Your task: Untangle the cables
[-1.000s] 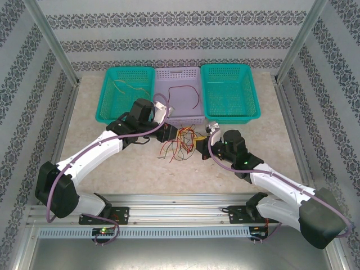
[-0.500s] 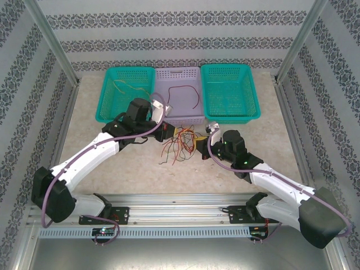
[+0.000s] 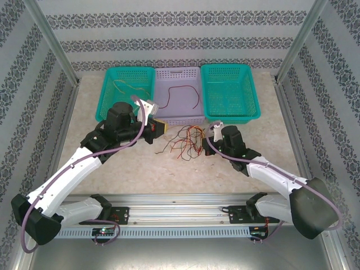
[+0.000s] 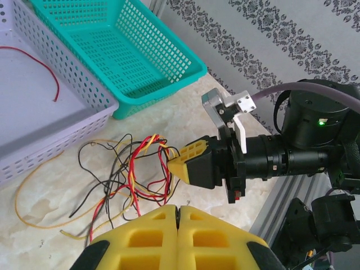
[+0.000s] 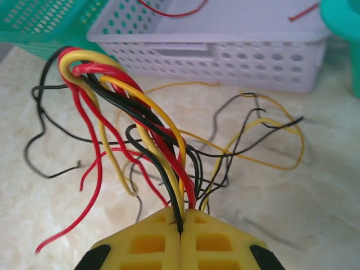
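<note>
Marble tabletop [image 3: 140, 169]; cables [image 5: 161, 138] between right jaws

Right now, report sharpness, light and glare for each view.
Top external: soft, even light, no glare; the cables look hair-thin but distinct. Left wrist: sharp mid-scene, the left gripper at the bottom edge slightly soft. Right wrist: cables sharp near the right gripper, the lavender basket behind blurred.

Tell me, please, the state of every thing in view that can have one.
left gripper: shut, nothing seen in it.
right gripper: shut on the cable bundle.
cable bundle: tangled, loose ends on the table.
left teal basket: holds a yellow cable.
lavender basket: holds a red cable.
right teal basket: empty.
</note>
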Robot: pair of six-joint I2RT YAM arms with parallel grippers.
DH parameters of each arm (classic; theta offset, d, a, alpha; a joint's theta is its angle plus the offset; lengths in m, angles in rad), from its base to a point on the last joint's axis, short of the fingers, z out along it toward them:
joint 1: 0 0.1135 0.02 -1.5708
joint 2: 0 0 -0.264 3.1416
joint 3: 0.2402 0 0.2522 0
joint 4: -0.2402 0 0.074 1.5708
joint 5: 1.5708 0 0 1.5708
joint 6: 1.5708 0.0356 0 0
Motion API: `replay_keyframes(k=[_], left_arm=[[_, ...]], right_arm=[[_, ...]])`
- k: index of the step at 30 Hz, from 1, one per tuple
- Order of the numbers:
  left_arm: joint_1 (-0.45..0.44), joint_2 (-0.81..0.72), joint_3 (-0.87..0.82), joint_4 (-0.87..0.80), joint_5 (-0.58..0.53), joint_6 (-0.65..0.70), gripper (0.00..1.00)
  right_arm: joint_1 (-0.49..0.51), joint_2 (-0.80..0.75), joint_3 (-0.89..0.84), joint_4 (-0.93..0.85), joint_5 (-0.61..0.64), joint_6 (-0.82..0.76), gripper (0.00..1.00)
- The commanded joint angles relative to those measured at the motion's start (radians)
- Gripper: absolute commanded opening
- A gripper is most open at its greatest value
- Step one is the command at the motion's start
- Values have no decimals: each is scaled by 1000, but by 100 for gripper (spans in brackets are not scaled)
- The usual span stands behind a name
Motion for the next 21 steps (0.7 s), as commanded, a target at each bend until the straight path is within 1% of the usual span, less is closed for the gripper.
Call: replay_keyframes(k=[1,2,3,4,7,8,10,12,14,18,21], left_arm=[[1,14,-33,-35,23,-35,0],[1,19,-46,-36,26,-47,0],[1,20,-60,-39,27,-58,8],[0,20,-73,-40,24,-71,18],[1,5,-145,-3,32,-130,32],[1,-3,-173,14,28,-148,39],[1,-13,-218,34,11,-174,42],[0,-12,-249,54,13,-191,43],[-2,-2,-274,76,24,-207,47],[-4,15,-335,158,59,-240,50],[-6,33,-346,182,48,-239,51]], right_arm=[[25,-46,-11,73,-44,-8,0],[27,-52,-14,73,-49,-11,0],[27,-58,-17,77,-55,-12,0],[27,-64,-23,87,-62,-12,0],[30,-77,-34,109,-82,-11,0],[31,-82,-37,114,-86,-13,0],[32,-86,-43,126,-92,-11,0],[32,-84,-46,137,-100,-9,0],[33,-80,-45,145,-113,-5,0],[35,-79,-46,154,-125,-2,0],[36,-78,-49,166,-140,1,0]])
